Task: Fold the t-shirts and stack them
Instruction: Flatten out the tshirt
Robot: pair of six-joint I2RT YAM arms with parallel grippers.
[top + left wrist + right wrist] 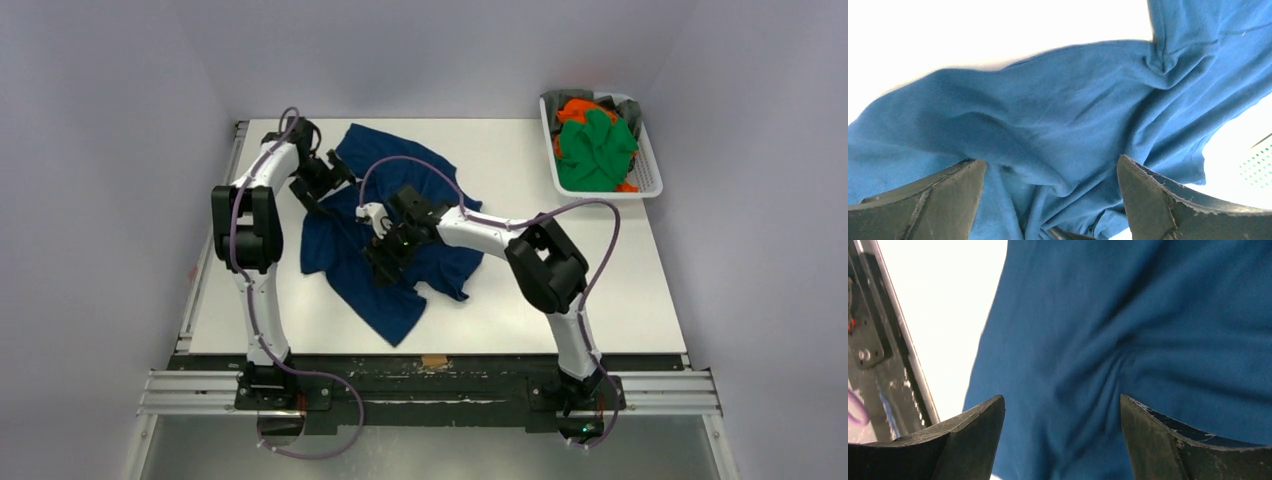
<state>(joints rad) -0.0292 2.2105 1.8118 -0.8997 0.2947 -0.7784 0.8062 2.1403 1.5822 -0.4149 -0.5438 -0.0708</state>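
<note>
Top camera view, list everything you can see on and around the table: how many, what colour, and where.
blue t-shirt: one, dark blue, lying crumpled on the table, left of centre
green garment: one, green, on top of the pile in the basket
orange garment: at least one, orange, beneath the green one
basket: one, white, far right corner of the table
table: one, white, under everything
tan patch: one, tan, middle of the table's near edge
left arm: one, white and black, reaching to the shirt's far left side
right arm: one, white and black, reaching to the shirt's middle
left pincer: one, black, open above the shirt
right pincer: one, black, open above the shirt
</note>
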